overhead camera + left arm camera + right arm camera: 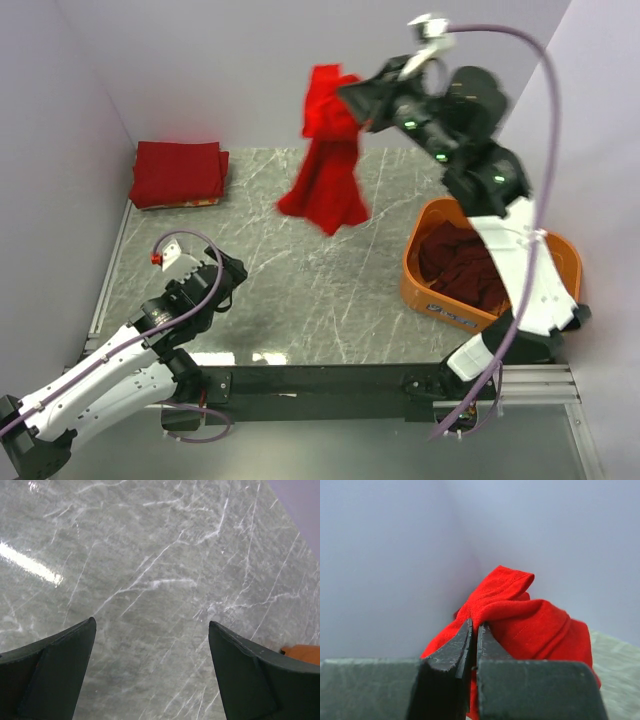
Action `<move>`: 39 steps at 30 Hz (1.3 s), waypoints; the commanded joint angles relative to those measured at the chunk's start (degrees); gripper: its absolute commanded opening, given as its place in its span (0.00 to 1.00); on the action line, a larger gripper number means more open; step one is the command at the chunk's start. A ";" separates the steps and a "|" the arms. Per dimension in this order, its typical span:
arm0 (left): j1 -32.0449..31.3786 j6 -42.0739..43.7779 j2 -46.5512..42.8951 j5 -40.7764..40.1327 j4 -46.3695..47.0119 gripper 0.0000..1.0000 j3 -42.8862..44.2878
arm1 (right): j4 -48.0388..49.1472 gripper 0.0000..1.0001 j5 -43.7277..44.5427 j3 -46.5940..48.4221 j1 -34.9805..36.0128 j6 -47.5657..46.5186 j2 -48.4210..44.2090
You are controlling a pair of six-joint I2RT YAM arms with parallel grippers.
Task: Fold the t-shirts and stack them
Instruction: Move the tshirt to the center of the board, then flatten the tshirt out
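Overhead, right gripper [474, 626] pinches red t-shirt [325, 165], seemingly clear of table [300, 285]

1. I have 2 grippers: my right gripper [352, 97], clamped on cloth, and my left gripper [226, 272], fingers spread with nothing between them.
2. 1 bright red t-shirt [325, 175] hangs from my right fingers.
3. 1 folded red pile [178, 172] lies far left; I cannot count its layers.
4. 1 orange tub [440, 305] holds 1 maroon heap [462, 265]; I cannot tell how many shirts.
5. 1 marble table [300, 290].
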 commanded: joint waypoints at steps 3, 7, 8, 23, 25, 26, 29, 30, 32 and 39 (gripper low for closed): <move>-0.20 -3.29 -0.58 2.42 -7.89 0.99 3.09 | 5.29 0.00 -6.12 -0.28 6.93 -1.03 6.30; -0.20 -7.51 -0.85 3.04 -14.57 0.99 5.29 | 10.39 0.01 -6.66 -12.30 6.94 2.66 6.22; -0.20 -9.17 -1.11 2.95 -15.63 0.99 5.38 | 10.92 0.02 -5.79 -18.68 6.76 3.10 6.05; -0.12 -11.30 6.35 8.22 -8.10 0.99 1.51 | 9.07 0.68 12.50 -51.16 -3.26 7.41 5.45; -0.12 -11.03 9.68 9.54 -6.68 0.99 1.43 | 10.30 0.69 11.45 -52.93 -3.08 5.57 3.60; -0.12 -10.94 10.83 9.80 -5.37 1.00 1.43 | 11.18 0.69 10.84 -54.59 -3.08 5.04 2.11; 0.15 -10.24 15.23 11.73 -2.39 0.99 1.34 | 12.42 0.72 6.79 -57.76 -2.03 2.32 0.08; 0.32 -10.07 16.28 12.43 -1.59 0.99 1.08 | 12.86 0.78 4.87 -58.47 -1.50 1.53 -0.10; 0.41 -9.02 18.75 14.63 1.06 0.99 -0.06 | 13.91 0.79 4.68 -59.97 0.87 -0.14 -0.20; 2.43 -5.23 24.28 19.82 13.97 0.99 -4.19 | 16.64 0.80 1.87 -56.28 6.58 -0.67 6.65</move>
